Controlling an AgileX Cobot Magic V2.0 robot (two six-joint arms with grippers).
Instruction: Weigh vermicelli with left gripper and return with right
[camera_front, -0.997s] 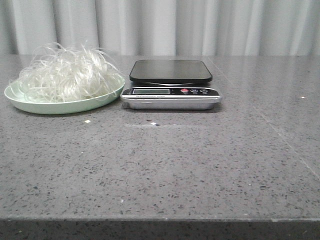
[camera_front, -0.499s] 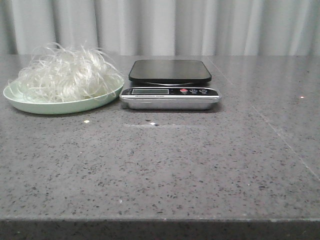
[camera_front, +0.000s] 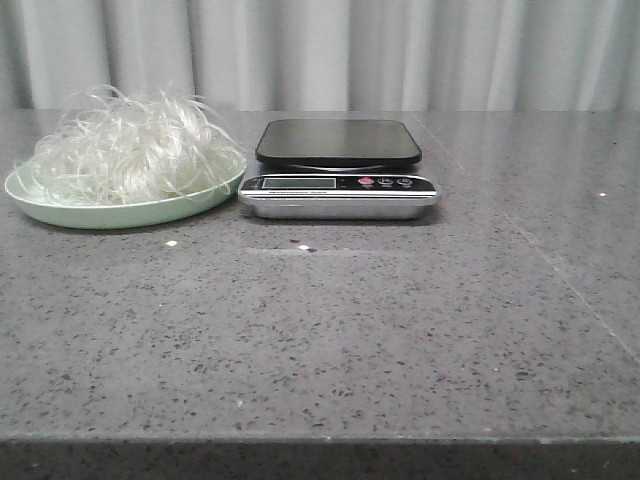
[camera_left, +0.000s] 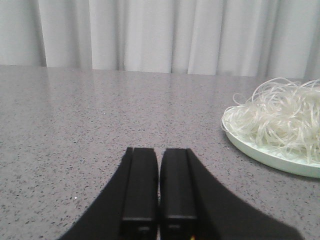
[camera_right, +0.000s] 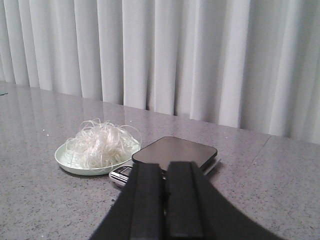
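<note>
The vermicelli (camera_front: 125, 150) lay in a loose, fluffy heap on a pale green plate (camera_front: 130, 213) at the far left of the grey speckled tabletop (camera_front: 330, 330), its strands spilling close to the plate's rim. Just beside the plate, to its right, stood a kitchen scale (camera_front: 338, 168) with a bare dark platform and a silver front carrying a small display and buttons. Grey curtains (camera_front: 330, 50) hung behind the tabletop. In its wrist view, the left pincer (camera_left: 159, 220) hovered low over bare tabletop, well apart from the plate, its two dark fingers (camera_left: 141, 185) pressed together on nothing. The right pincer (camera_right: 164, 220) was likewise pressed together and empty, raised and facing the scale and plate from a distance.
</note>
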